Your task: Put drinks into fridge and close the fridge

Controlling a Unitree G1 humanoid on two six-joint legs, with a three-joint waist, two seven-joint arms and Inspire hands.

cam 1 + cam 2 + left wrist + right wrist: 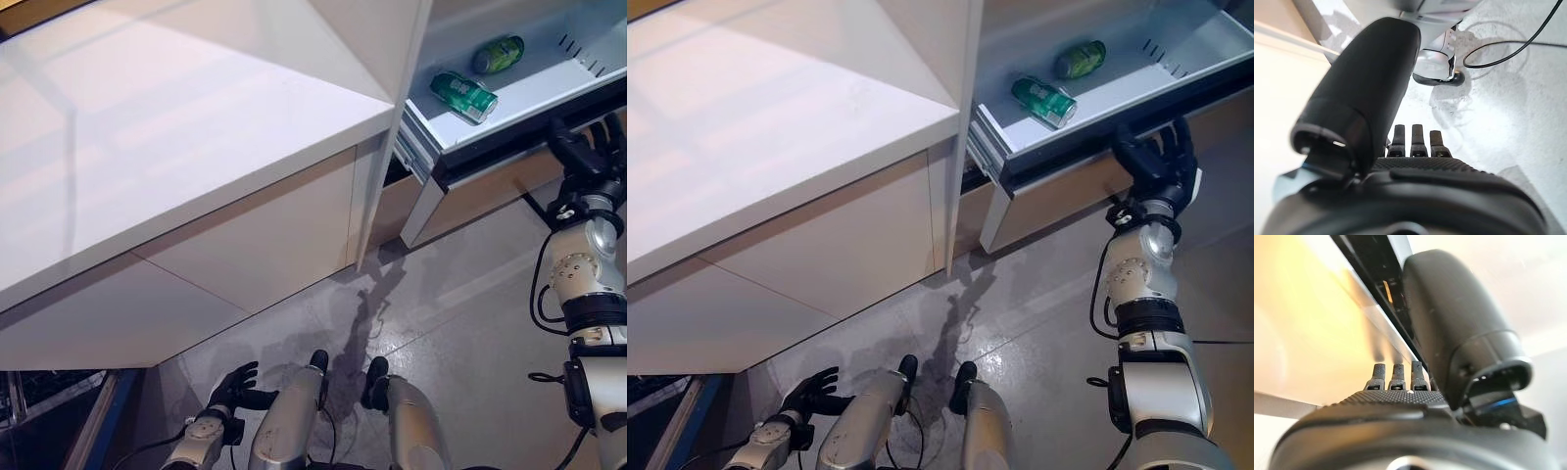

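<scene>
Hanging low in the bottom left of the frame, the left hand (235, 385) sits over the grey floor (460, 323), its fingers spread loosely and holding nothing; its own wrist view shows straight fingers (1412, 139) pointing out over bare floor, thumb standing clear. Above it, filling the upper left, runs the white countertop (167, 127), with pale cabinet fronts (255, 240) beneath it, reaching down toward the middle of the frame. Moving to centre, a white upright panel (392, 127) drops from the top edge and divides the counter from the fridge section. Just right of that panel, in the upper right, the fridge drawer (534, 103) stands pulled out, its pale tray open to view. And there are the drinks: one green can (464, 95) lies on its side near the drawer's front left corner, and a second green can (499, 54) lies on its side further back, a little to the right, the two near each other but apart. Below the tray the drawer's dark front edge runs across, with a tan front panel (490, 191) under it. At the far right the right hand (1161, 162) is raised at that front edge, fingers extended upward and resting against the drawer front; the right wrist view shows straight fingers (1397, 374) laid along the dark lip, grasping nothing.
</scene>
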